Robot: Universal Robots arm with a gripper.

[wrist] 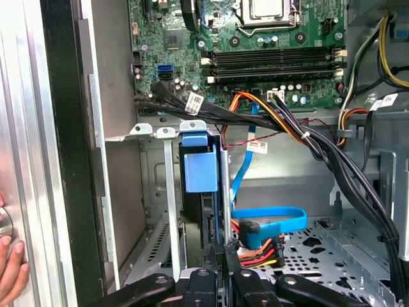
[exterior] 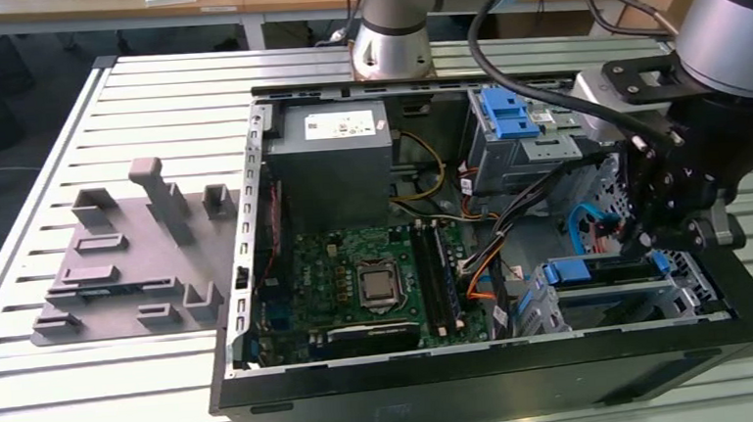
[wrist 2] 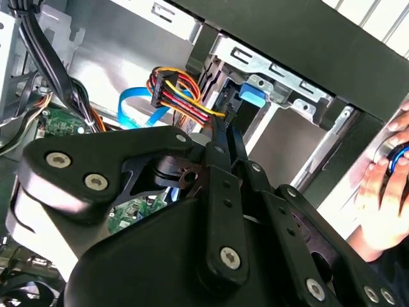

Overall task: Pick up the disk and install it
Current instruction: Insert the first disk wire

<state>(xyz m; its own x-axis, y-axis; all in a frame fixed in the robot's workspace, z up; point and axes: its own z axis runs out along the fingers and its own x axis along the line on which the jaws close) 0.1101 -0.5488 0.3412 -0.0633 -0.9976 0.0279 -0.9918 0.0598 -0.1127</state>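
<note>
Blue-railed, flat silver disk (wrist: 203, 192) standing on edge in the silver drive bay (wrist: 160, 211) at the open black computer case's front corner, near 4 o'clock in the exterior view (exterior: 603, 271). Black linkage gripper (wrist: 220, 259) reaching straight down over it, fingers drawn nearly together on the disk's thin upper edge, seemingly clamped on it, though contact itself partly hidden. Long axis running down into the bay, in line with the gripper's reach. Bundle of orange, red and black cables (wrist: 281, 131) crossing just beside. A person's hand (wrist 2: 383, 198) resting outside the case wall.
</note>
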